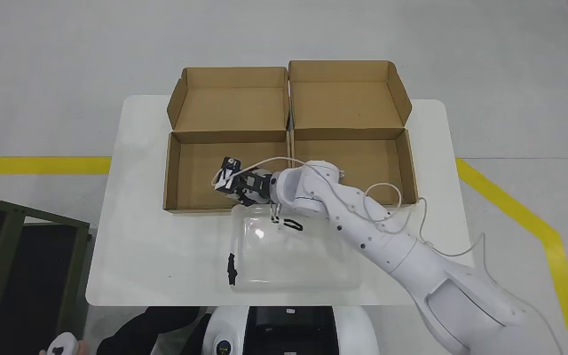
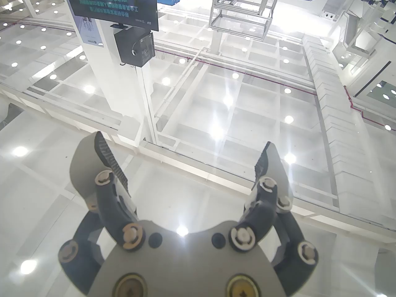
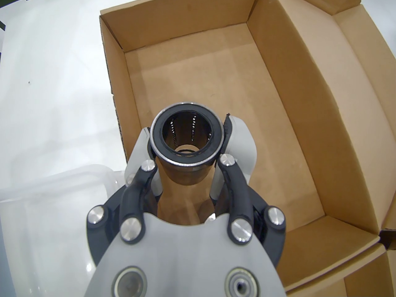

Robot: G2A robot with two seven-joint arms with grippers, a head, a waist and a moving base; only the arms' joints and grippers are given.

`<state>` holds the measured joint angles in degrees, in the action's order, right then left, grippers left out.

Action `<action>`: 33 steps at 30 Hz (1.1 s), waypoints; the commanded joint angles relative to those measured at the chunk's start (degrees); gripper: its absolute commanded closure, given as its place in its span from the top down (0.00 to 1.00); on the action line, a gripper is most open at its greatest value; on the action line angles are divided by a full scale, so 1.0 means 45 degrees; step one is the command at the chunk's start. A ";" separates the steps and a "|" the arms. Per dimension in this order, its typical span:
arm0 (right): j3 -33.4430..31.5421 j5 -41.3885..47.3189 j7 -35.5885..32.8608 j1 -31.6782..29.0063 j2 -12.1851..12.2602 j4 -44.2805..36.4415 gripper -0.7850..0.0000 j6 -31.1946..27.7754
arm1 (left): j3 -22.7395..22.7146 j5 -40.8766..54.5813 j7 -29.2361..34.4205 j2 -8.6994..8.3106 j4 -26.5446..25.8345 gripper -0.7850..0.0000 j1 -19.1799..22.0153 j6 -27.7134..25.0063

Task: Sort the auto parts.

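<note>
A: Status on the right end effector?

B: Clamped on the linear bearing, fingers across the outer sleeve, bore facing the wrist camera. It hangs over the left cardboard box, near mid-floor, slightly toward the box's 6 o'clock wall. Can't tell its clearance to the floor.

A: Handling?

B: My read: steel sleeve, rigid, dense for its size. The skin is smooth, so it could slip. It's round, so it will likely roll once freed. Ball rows line the bore, so avoid those. Across the sleeve is the right hold.

A: Other side?

B: The left end effector is spread wide, empty, aimed at the ceiling.

A: Surroundings?

B: Top view: the worktop carries the left box at 11 o'clock and a right cardboard box at 1 o'clock, side by side. A clear bin sits at 6 o'clock, just beside them. There's a black part at its 9 o'clock edge; inside or outside, can't tell.

A: Obstructions?

B: Box walls, mainly. The right arm crosses over the bin and the box's 6 o'clock wall, so I'd exit upward first.
</note>
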<state>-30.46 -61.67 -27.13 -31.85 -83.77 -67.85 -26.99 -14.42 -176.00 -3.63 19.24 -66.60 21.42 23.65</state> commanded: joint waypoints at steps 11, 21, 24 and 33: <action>-0.0123 -0.0224 0.0000 -0.0025 -0.0267 0.0640 0.30 -0.0216 | 0.0000 0.0000 0.0000 0.0000 0.0000 1.00 0.0000 0.0000; -0.0377 -0.0388 -0.0110 -0.0056 -0.0400 0.0775 0.45 -0.0331 | 0.0000 0.0000 0.0000 0.0000 0.0000 1.00 0.0000 0.0000; -0.0510 -0.0412 -0.0098 -0.0073 -0.0412 0.0772 0.48 -0.0399 | 0.0000 0.0000 0.0000 0.0000 0.0000 1.00 0.0000 0.0000; -0.1278 -0.0470 -0.0012 -0.0345 -0.0237 -0.0590 0.89 -0.0809 | 0.0000 0.0000 0.0000 0.0000 0.0000 1.00 0.0000 0.0000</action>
<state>-35.66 -63.75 -27.06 -33.05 -85.03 -69.22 -30.35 -14.42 -176.00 -3.63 19.24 -66.60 21.42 23.65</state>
